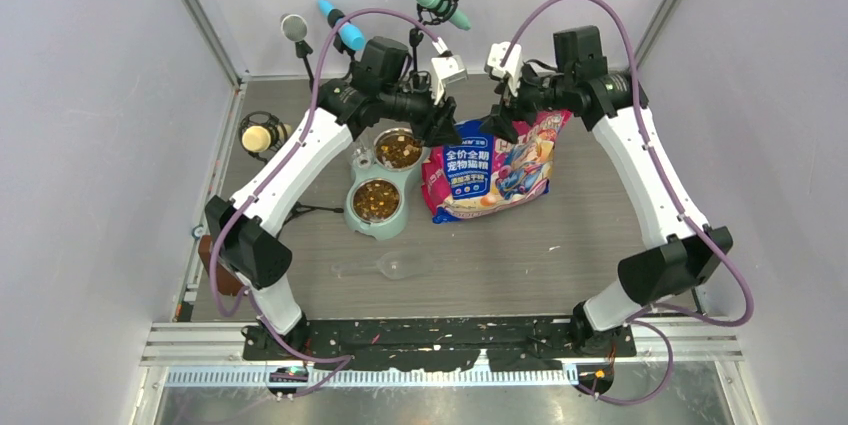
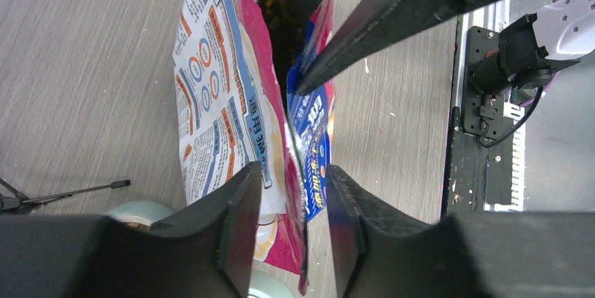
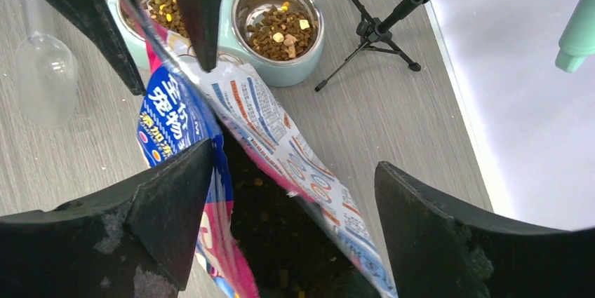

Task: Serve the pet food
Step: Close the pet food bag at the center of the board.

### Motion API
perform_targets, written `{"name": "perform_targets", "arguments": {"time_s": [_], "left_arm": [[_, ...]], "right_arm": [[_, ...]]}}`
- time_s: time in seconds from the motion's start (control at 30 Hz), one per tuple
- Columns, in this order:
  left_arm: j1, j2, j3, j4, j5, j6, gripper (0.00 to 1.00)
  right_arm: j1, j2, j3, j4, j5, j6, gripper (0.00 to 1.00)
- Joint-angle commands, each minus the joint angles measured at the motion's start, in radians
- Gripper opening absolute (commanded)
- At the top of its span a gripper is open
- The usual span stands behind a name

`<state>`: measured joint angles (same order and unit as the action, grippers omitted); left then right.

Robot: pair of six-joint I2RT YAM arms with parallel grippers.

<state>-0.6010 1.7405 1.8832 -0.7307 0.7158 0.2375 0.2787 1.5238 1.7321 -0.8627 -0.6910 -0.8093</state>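
The pink, white and blue pet food bag stands on the table with its mouth open upward. Brown kibble shows inside it and in both steel bowls of the mint-green feeder. My left gripper is open and its fingers straddle the bag's top seam without pinching it. My right gripper is wide open over the bag's mouth, with one finger against the blue side.
The clear plastic scoop lies on the table in front of the feeder, also in the right wrist view. Several microphones on small stands stand at the back and left. White walls close in both sides.
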Motion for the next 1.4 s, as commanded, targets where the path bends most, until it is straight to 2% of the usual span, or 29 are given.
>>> {"name": "perform_targets", "arguments": {"time_s": [0.0,0.1,0.17,0.23,0.33,0.43,0.47,0.6,0.73,0.9,0.97,1.0,1.1,1.17,1.23,1.3,1.37], "left_arm": [[0.001,0.017,0.04,-0.002,0.0,-0.006,0.37],[0.008,0.036,0.067,-0.048,0.013,0.003,0.3],[0.015,0.046,0.084,-0.077,0.035,0.012,0.26],[0.023,0.05,0.089,-0.087,0.042,0.013,0.23],[0.032,0.05,0.087,-0.089,0.047,0.01,0.18],[0.047,0.051,0.084,-0.092,0.044,0.013,0.01],[0.052,0.051,0.084,-0.092,0.046,0.013,0.0],[0.075,0.032,0.068,-0.093,0.057,0.033,0.0],[0.101,0.012,0.046,-0.1,0.093,0.07,0.0],[0.124,0.007,0.032,-0.102,0.15,0.091,0.0],[0.127,0.01,0.035,-0.101,0.166,0.091,0.0],[0.127,0.011,0.039,-0.101,0.17,0.091,0.0],[0.127,0.018,0.048,-0.103,0.174,0.089,0.0],[0.127,0.02,0.052,-0.104,0.171,0.085,0.05],[0.127,0.024,0.055,-0.104,0.172,0.079,0.2],[0.127,0.027,0.055,-0.103,0.188,0.078,0.32],[0.126,0.026,0.048,-0.095,0.224,0.073,0.37]], "right_arm": [[-0.001,0.077,0.166,-0.194,0.038,-0.155,0.83],[-0.001,0.14,0.258,-0.277,0.052,-0.192,0.71],[-0.001,0.156,0.273,-0.295,0.057,-0.205,0.54],[-0.001,0.161,0.276,-0.302,0.054,-0.21,0.5],[-0.001,0.164,0.279,-0.303,0.05,-0.215,0.52],[0.0,0.162,0.28,-0.297,0.033,-0.22,0.64],[0.0,0.16,0.281,-0.294,0.028,-0.222,0.66],[0.001,0.169,0.291,-0.297,0.036,-0.233,0.69],[0.001,0.207,0.348,-0.366,0.115,-0.262,0.65],[0.001,0.241,0.404,-0.414,0.17,-0.285,0.53],[0.001,0.257,0.426,-0.433,0.168,-0.292,0.46],[0.0,0.262,0.434,-0.44,0.165,-0.296,0.39],[0.0,0.28,0.449,-0.455,0.159,-0.302,0.31],[0.001,0.284,0.453,-0.454,0.15,-0.303,0.24],[0.001,0.283,0.454,-0.45,0.133,-0.304,0.22],[0.003,0.28,0.455,-0.446,0.129,-0.304,0.27],[0.004,0.272,0.452,-0.446,0.125,-0.304,0.35]]}}
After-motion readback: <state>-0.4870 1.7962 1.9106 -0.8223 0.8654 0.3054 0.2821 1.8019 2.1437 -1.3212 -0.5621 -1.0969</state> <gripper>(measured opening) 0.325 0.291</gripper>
